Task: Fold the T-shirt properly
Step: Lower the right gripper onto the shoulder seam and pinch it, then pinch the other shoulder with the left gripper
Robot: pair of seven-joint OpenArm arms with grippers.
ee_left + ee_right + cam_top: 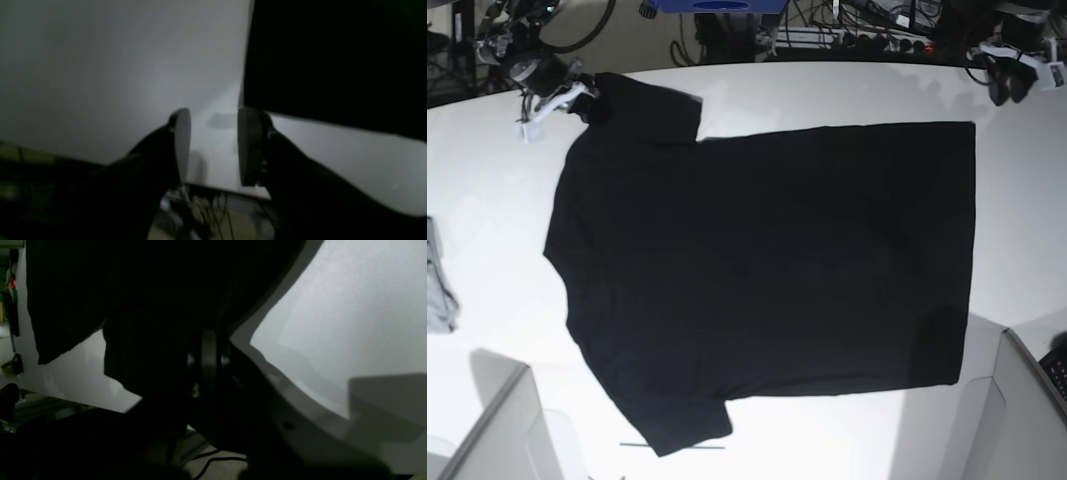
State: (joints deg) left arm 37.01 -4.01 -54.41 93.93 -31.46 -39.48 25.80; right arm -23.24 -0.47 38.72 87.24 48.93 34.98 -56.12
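**Black tee spread flat on a smooth white table**

The T-shirt lies matte and plain, collar toward 9 o'clock. My right gripper pinches its sleeve cloth at 11. My left gripper gapes, rounded pads empty.

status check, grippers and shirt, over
Left gripper open, empty, beside shirt edge. Right gripper shut on the T-shirt. Shirt spread flat on white table, unfolded. Grey cloth at table edge, clear of shirt.
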